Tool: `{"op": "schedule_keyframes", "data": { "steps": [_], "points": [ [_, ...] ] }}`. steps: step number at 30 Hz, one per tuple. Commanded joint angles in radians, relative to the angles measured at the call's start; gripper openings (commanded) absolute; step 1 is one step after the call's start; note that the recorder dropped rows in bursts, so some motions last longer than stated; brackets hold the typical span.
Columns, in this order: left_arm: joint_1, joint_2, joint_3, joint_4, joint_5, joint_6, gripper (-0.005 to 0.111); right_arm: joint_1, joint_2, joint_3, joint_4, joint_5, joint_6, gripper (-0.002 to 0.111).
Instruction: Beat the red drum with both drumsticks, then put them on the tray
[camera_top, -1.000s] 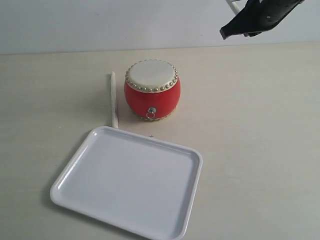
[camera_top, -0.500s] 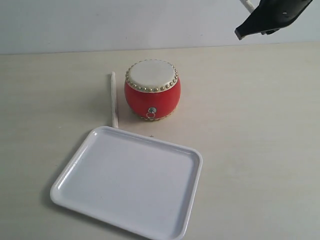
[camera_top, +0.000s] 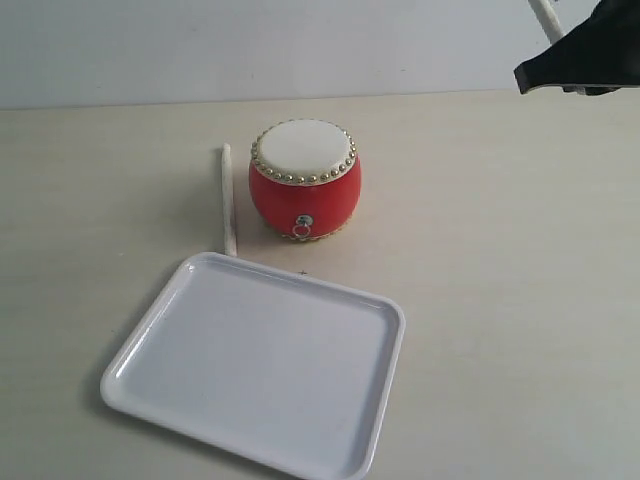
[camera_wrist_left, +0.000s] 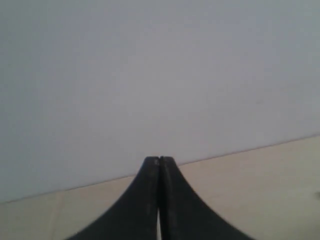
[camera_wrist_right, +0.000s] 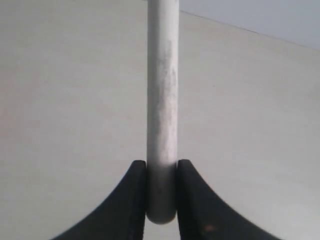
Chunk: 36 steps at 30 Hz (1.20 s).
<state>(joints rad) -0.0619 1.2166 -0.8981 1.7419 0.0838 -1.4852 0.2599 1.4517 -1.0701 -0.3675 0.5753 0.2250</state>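
Observation:
The red drum (camera_top: 305, 180) with its cream skin and gold studs stands upright at the table's middle back. One drumstick (camera_top: 228, 200) lies flat just left of it, its near end touching the far rim of the white tray (camera_top: 150, 335). My right gripper (camera_top: 525, 80) hangs high at the top right, far from the drum, shut on the second drumstick (camera_wrist_right: 162, 100), whose upper part shows as a drumstick end (camera_top: 545, 18) at the frame's top edge. My left gripper (camera_wrist_left: 159, 161) is shut with nothing in it and does not appear in the exterior view.
A pale wall backs the beige table (camera_top: 500, 250). The tray lies tilted at the front left with nothing in it.
My right gripper, with its drumstick, has moved to the right and slightly down, away from the drum. Drum, lying drumstick and tray have not moved.

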Motion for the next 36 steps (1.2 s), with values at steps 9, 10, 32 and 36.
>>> {"op": "schedule_keyframes", "data": {
  "steps": [9,10,32,36],
  "points": [
    [-0.012,0.389,-0.192,-1.814,0.713,1.597,0.000,-0.004,-0.030,0.016,0.018,-0.031,-0.064,0.000],
    [-0.028,0.421,-0.211,-1.874,0.734,1.597,0.001,-0.004,-0.030,0.016,0.024,-0.038,-0.064,0.000],
    [-0.267,0.678,-0.424,-2.098,0.648,1.395,0.048,-0.004,-0.030,0.016,0.072,-0.025,-0.066,0.000],
    [-0.325,0.731,-0.484,-1.893,0.700,1.214,0.048,-0.004,-0.030,0.016,0.075,-0.027,-0.066,0.000]
  ]
}}
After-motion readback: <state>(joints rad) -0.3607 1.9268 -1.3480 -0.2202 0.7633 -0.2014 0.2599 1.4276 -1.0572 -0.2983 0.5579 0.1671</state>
